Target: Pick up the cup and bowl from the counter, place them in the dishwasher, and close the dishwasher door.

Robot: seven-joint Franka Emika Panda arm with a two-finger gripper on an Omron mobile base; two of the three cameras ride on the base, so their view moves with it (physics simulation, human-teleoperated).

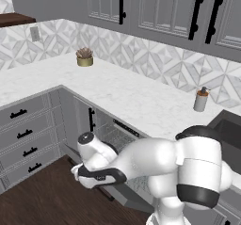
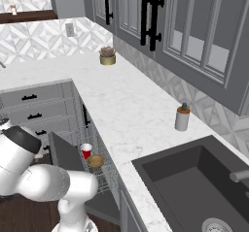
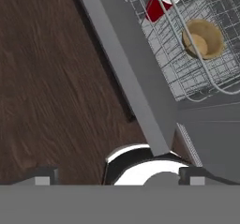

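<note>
- Dark wood floor (image 3: 56, 78) below us, dishwasher door (image 3: 129, 73) partly raised.
- Cup (image 3: 157, 3) and bowl (image 3: 202, 39) sit in the rack (image 3: 187, 73).
- Our gripper (image 3: 117, 178): spread.

Left base view: from behind the arm's left, high, facing forward and down over the counter (image 1: 117, 90) toward the corner of the kitchen; the dishwasher (image 1: 120, 139) sits near, partly behind the white arm (which rises from the lower right).
Right base view: from behind the arm's right, high, looking along the counter (image 2: 126, 105) with the sink (image 2: 194, 182) close in the foreground; the dishwasher rack (image 2: 97, 165) lies below centre.
Hand view: close, pointing down at the dark wood floor (image 3: 51, 78) and the dishwasher door (image 3: 126, 73) edge; rolled, so the rack (image 3: 197, 73) sits upper right.
Shared: both base views take in counter, potted plant (image 1: 84, 57), soap dispenser (image 1: 201, 99) and dishwasher; the hand and right base views share the rack holding the cup (image 3: 159, 3) and bowl (image 3: 202, 39).
</note>
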